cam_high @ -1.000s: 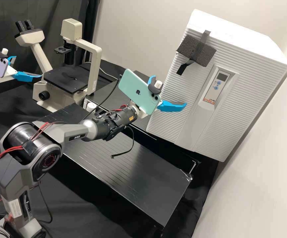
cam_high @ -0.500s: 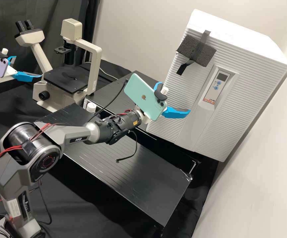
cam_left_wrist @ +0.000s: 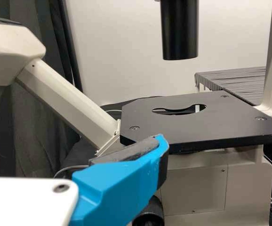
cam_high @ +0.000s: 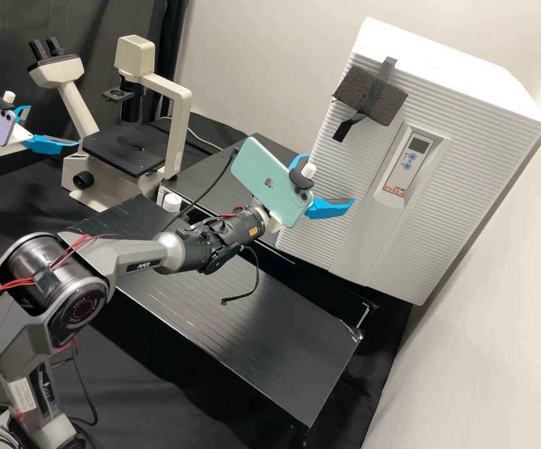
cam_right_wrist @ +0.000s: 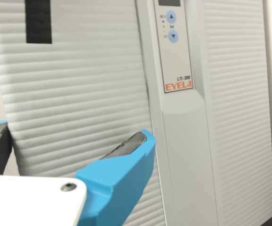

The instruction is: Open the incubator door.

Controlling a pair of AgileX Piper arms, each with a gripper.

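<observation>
The white incubator [cam_high: 470,112] stands tilted in the high view, its ribbed front door [cam_high: 320,231] shut. My right gripper [cam_high: 330,178] is open before the door's lower left part. In the right wrist view the same gripper [cam_right_wrist: 75,129] has one finger by the side edge of the door [cam_right_wrist: 79,84] and the other before its ribbed face; whether either touches cannot be told. My left gripper [cam_high: 53,126] is at the far left beside the microscope, open and empty; in the left wrist view this gripper [cam_left_wrist: 75,134] has one finger before the microscope stage.
Dark foam [cam_high: 370,96] with black tape is fixed to the door's upper left. A microscope [cam_high: 126,149] stands at the back left. A black bench top [cam_high: 239,324] lies below the right arm, and a white cap [cam_high: 171,202] is behind that arm.
My right gripper moved right and slightly down in the high view, over the incubator front, then shifted back a little to the left. The left arm and the door have kept still.
</observation>
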